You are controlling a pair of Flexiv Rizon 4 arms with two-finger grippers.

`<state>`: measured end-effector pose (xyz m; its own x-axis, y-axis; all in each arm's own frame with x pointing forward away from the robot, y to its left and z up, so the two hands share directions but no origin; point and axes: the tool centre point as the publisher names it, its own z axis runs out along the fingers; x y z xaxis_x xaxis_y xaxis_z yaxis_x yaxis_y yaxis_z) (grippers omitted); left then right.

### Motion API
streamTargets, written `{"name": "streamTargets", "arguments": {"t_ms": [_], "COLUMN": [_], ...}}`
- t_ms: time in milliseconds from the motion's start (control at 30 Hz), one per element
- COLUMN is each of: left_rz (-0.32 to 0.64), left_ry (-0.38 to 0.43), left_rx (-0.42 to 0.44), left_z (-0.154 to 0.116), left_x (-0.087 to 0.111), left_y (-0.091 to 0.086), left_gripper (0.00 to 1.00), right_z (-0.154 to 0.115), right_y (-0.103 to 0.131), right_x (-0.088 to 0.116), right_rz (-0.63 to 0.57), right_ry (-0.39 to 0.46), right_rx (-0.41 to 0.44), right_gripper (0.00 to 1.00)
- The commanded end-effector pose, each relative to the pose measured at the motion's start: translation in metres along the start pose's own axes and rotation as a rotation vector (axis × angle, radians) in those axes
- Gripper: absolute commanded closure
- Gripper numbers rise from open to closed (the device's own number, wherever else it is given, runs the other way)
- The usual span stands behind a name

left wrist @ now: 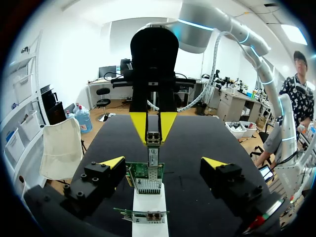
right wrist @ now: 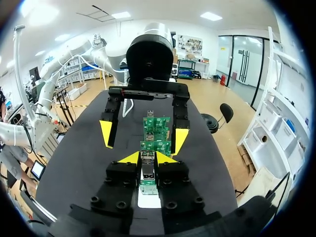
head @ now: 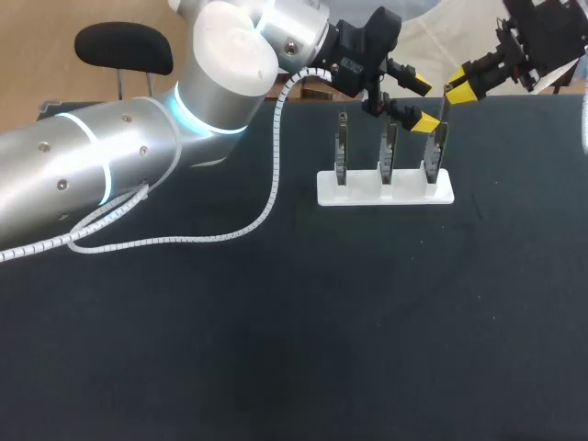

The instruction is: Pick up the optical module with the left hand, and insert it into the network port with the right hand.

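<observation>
The optical module (left wrist: 153, 148), a slim metal piece, stands upright between the fingers of my right gripper (left wrist: 153, 129), which is shut on it. Its lower end meets the port cage on the green circuit board (left wrist: 146, 174) at the right end of the white stand (head: 386, 190). In the head view my right gripper (head: 457, 90) hangs over that board (head: 438, 152). My left gripper (head: 421, 103) is open and holds nothing, with its fingers either side of the same board. In the right wrist view the right gripper (right wrist: 147, 159) pinches the module (right wrist: 147, 168), facing the left gripper (right wrist: 143, 137).
Two more upright boards (head: 342, 152) (head: 388, 152) stand on the white stand to the left of the right-hand one. A white cable (head: 266, 207) from my left arm loops over the black table (head: 322, 322).
</observation>
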<state>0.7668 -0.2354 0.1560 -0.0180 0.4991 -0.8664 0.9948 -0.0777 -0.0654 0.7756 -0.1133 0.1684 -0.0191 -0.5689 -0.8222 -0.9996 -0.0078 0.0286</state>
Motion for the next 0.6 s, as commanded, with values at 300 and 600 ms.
{"name": "streamTargets", "arguments": {"t_ms": [300,600], "left_rz": [0.0,0.0], "left_ry": [0.004,0.004], "left_rx": [0.004,0.004], "left_z": [0.0001,0.0001], "left_x": [-0.0006,-0.0006], "left_y": [0.0016,0.0016], "left_gripper": [0.0,0.0], "right_z": [-0.0002,-0.0025], "right_y": [-0.0015,-0.0041], "right_x": [0.0059,0.0029], "right_rz": [0.006,-0.011], "right_ry": [0.0,-0.013], "right_rx": [-0.007,-0.022], "right_gripper": [1.0,1.0]}}
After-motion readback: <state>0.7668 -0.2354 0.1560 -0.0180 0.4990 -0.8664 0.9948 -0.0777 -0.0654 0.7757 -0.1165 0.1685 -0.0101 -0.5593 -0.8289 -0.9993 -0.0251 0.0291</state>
